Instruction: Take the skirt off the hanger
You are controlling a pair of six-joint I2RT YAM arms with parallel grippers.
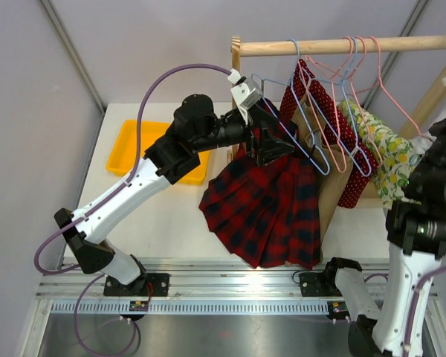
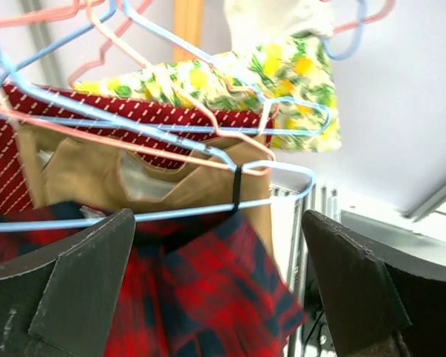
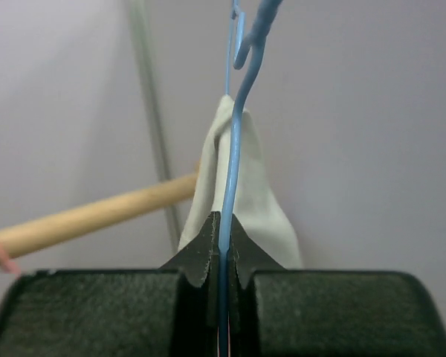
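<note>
The red and navy plaid skirt (image 1: 264, 208) hangs by a black loop (image 2: 238, 190) from the notch in the upper arm of a pale-blue wire hanger (image 2: 208, 213), whose hook is over the wooden rod (image 1: 294, 53). My left gripper (image 1: 273, 145) is open at the skirt's waist. In the left wrist view its fingers (image 2: 82, 282) stand either side of the skirt's top (image 2: 208, 297) without closing on it. My right gripper (image 3: 223, 245) is shut on a thin pale-blue hanger wire (image 3: 234, 149) at the far right. I cannot tell whether it is the skirt's hanger.
The wooden rod (image 1: 342, 46) also carries pink hangers (image 1: 349, 82), a red white-dotted garment (image 1: 320, 104), a tan garment (image 1: 331, 193) and a lemon-print garment (image 1: 386, 149). A yellow tray (image 1: 134, 149) lies at the table's left. White cloth (image 3: 260, 201) hangs behind the right jaws.
</note>
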